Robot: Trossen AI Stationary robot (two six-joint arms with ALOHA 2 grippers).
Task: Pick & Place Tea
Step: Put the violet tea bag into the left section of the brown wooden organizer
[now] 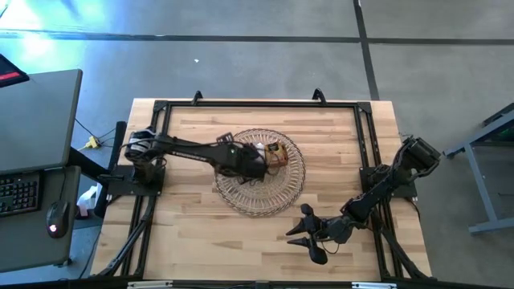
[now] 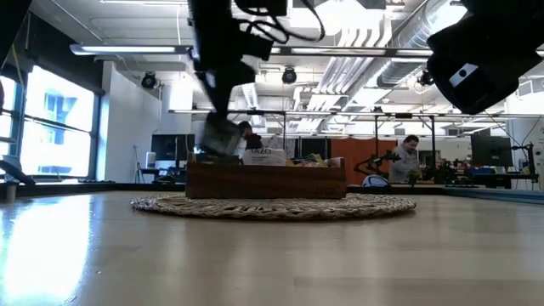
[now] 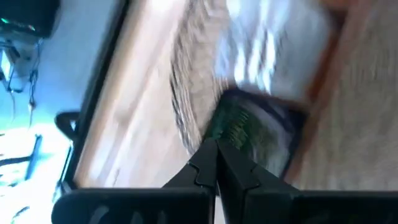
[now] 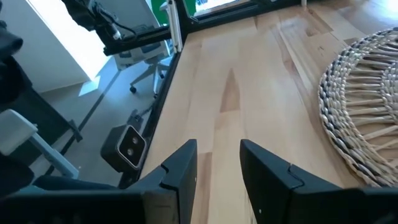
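Left arm over the tray, sachet pinched.

The wicker mat (image 1: pixel 259 173) sits mid-table with the wooden tray (image 2: pixel 265 180) on it. The left gripper (image 3: pixel 216 163) is closed tight on a dark tea sachet (image 3: pixel 261 134), held just above the tray's near end (compartment can't be told). The sachet should be lowered level into a slot before release, judging by the task. The right gripper (image 4: pixel 217 163) is parked over bare table, jaws apart, empty.
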